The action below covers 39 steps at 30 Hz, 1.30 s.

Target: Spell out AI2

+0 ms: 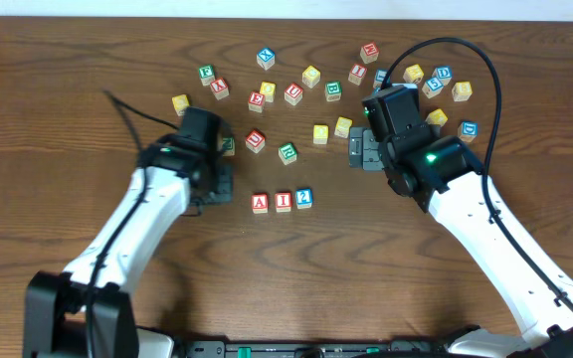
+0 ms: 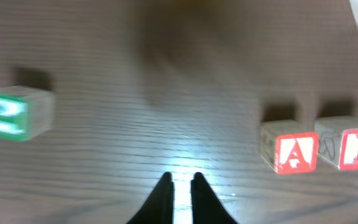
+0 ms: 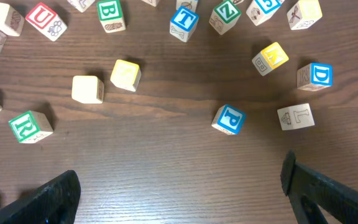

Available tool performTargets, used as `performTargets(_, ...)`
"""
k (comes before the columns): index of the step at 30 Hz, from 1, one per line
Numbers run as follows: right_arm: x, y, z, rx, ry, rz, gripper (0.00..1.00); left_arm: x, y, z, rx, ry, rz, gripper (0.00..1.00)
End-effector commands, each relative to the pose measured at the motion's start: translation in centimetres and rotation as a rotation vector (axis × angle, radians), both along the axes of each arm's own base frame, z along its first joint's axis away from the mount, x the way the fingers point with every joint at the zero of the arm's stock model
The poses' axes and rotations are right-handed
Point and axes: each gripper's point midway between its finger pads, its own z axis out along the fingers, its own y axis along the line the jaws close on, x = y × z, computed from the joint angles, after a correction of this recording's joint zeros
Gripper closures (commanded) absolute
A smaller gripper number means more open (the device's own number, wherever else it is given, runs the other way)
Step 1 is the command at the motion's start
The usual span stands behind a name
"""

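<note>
On the left, the left arm (image 1: 137,214) comes up from the near edge of the table (image 1: 58,60). The left gripper (image 1: 222,184) sits low over the wood, just left of a short row of cubes. From its wrist camera, the two dark fingers (image 2: 163,199) are pressed almost together with nothing between them, so it is closed and empty. A blurred green cube (image 2: 8,114) stands off to one side, apart from the fingers.

Next along, on a bare patch in the middle of the table, three cubes stand in a tight line. They are the A (image 1: 260,203), the I (image 1: 283,202) and the 2 (image 1: 304,198), side by side and touching or nearly so. Seen from overhead they read AI2, with the 2 turned a little out of square. The left wrist camera catches the A (image 2: 289,154) and the I (image 2: 356,149) off to its side. Neither gripper touches the row.

Behind the row, loose cubes (image 1: 311,76) lie scattered across the far half of the table.

To the right, the right gripper (image 1: 356,151) hangs above and right of the row, well apart from it. Its wrist camera shows the jaws spread wide, one finger (image 3: 48,199) at each lower corner, with only bare wood between them. Beyond lie a green R (image 3: 30,126), two yellow cubes (image 3: 126,74), a blue P (image 3: 229,119) and a blue D (image 3: 316,76).
</note>
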Motion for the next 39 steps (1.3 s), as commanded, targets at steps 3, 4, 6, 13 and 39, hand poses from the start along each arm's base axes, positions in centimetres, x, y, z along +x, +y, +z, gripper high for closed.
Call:
performTargets(3, 0.3, -0.6, 0.6, -0.004, -0.011, -0.011, 0.01, -0.6, -0.7, -1.9, 0.095, 0.032, 0.007, 0.93)
performTargets(4, 0.3, -0.8, 0.6, -0.006, -0.008, -0.016, 0.01, -0.6, -0.8, -2.0, 0.098, 0.034, 0.005, 0.92)
performTargets(6, 0.3, -1.3, 0.5, -0.01, -0.004, -0.028, 0.01, -0.7, -1.1, -2.3, 0.098, 0.039, 0.001, 0.92)
performTargets(13, 0.2, -3.4, 0.1, -0.023, 0.024, -0.078, 0.01, -0.4, -2.0, -3.0, 0.077, 0.014, 0.038, 0.92)
performTargets(39, 0.0, -4.3, -0.2, -0.025, 0.046, -0.099, 0.01, -0.7, -3.4, -4.7, -0.038, 0.01, 0.158, 0.92)
